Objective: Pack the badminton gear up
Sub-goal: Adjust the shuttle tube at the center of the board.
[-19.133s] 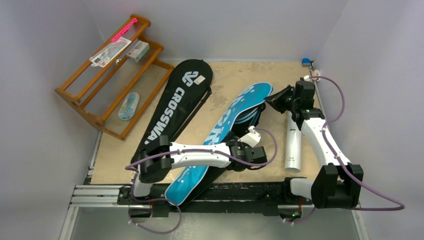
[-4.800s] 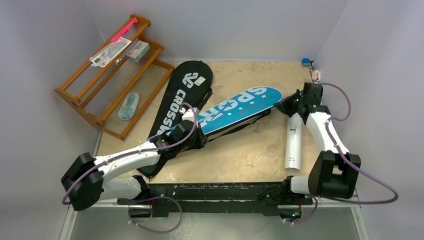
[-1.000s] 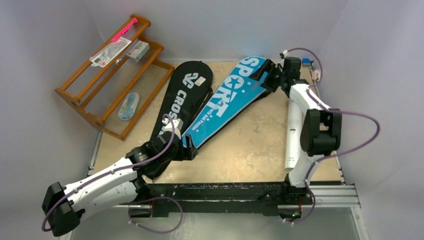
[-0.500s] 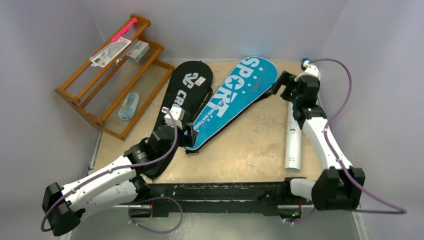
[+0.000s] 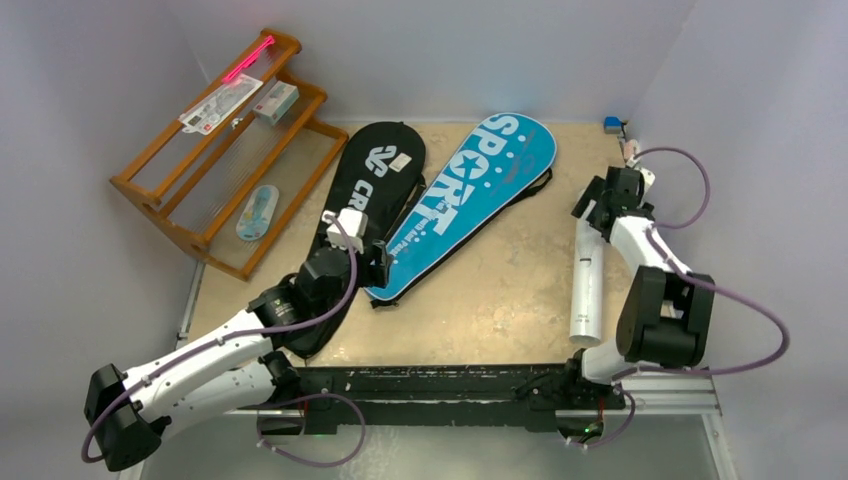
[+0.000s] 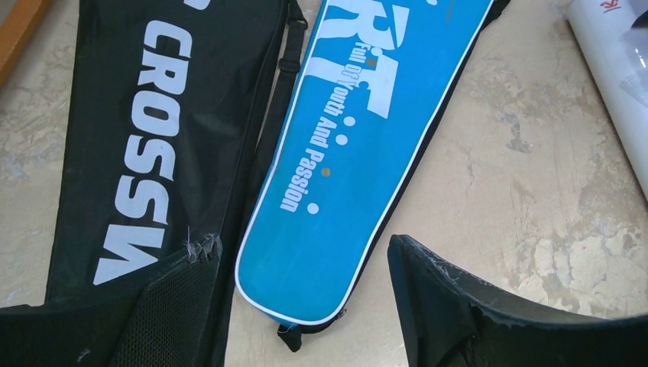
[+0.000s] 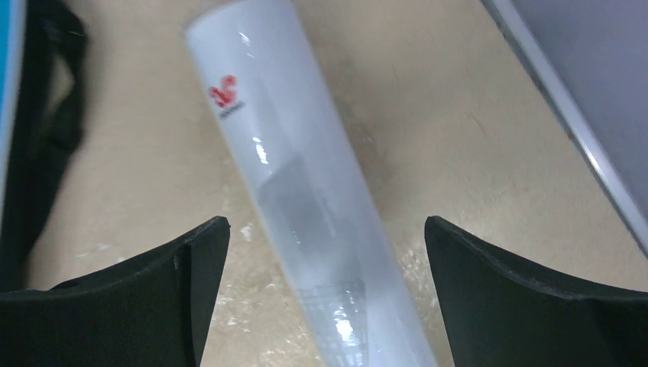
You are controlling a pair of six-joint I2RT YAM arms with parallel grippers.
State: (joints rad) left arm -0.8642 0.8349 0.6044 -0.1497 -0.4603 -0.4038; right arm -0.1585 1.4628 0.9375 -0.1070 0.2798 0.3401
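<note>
Badminton gear lies on the desk [image 5: 500,310]: the blue "SPORT" cover [image 5: 470,190] just beside the black "CROSSWAY" cover [image 5: 365,180] mid-desk, the white tube [image 7: 306,191] along the right side. The right gripper [image 7: 325,222] hangs wide open and empty over the tube, which looks light, rigid and slick, best pinched squarely across its body so it cannot roll. The left gripper [image 6: 298,245], likewise open and empty, hovers over the blue cover's narrow end, where limp fabric probably bunches enough to hold.

Wooden rack [image 5: 150,205] far left, packets [image 5: 222,100] and pink stick [image 5: 248,60] on it, mottled beige tabletop [image 5: 500,290]
</note>
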